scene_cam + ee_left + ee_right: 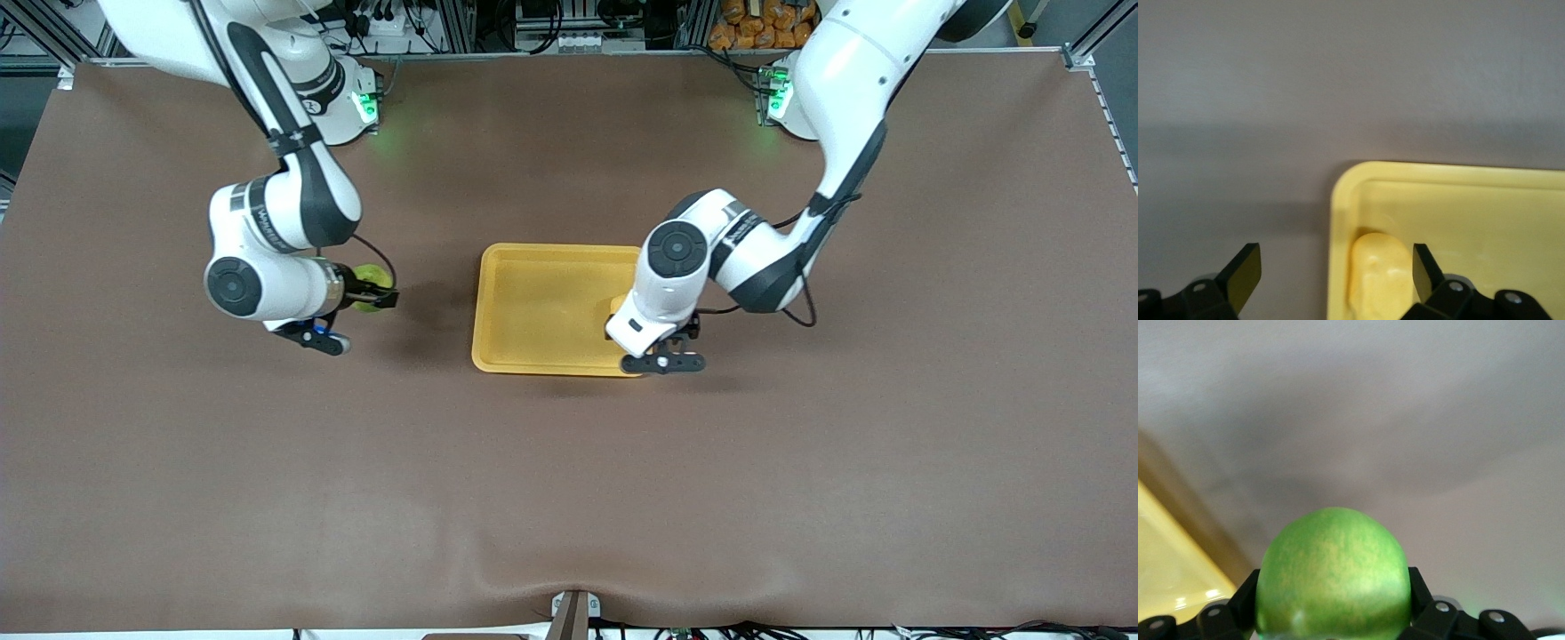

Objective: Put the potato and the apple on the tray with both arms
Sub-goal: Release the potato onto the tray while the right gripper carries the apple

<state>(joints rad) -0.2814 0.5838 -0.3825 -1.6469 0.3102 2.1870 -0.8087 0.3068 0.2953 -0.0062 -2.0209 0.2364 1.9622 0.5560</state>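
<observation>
Little risk now sits with the left claw (1331,277): its fingers stand wide apart well above the potato (1379,275), which lies in the tray (542,307), tucked into the corner by the rim. One finger hangs outside the rim, over the table (569,498), and the other inside, so the claw straddles the tray's edge from above. It has already lifted, so the inner finger is clear of the potato and the outer one is clear of the rim. The potato looks free of both fingers, but whether it is fully settled on the tray floor or leaning on the wall cannot be told.

The main risk is the apple (1333,573). The right claw (369,298) is clamped on it, a finger pressing each flank, and hangs over bare table beside the tray, toward the right arm's end. The apple is round and smooth, held only by two narrow pads; a quick swing toward the tray could let it twist or slip out. Released from too high, it would likely roll on the shallow tray and might knock the potato or hop the low rim.

The two arms also share the tray, so the right claw coming in while the left claw is still moving above its end invites a bump.
</observation>
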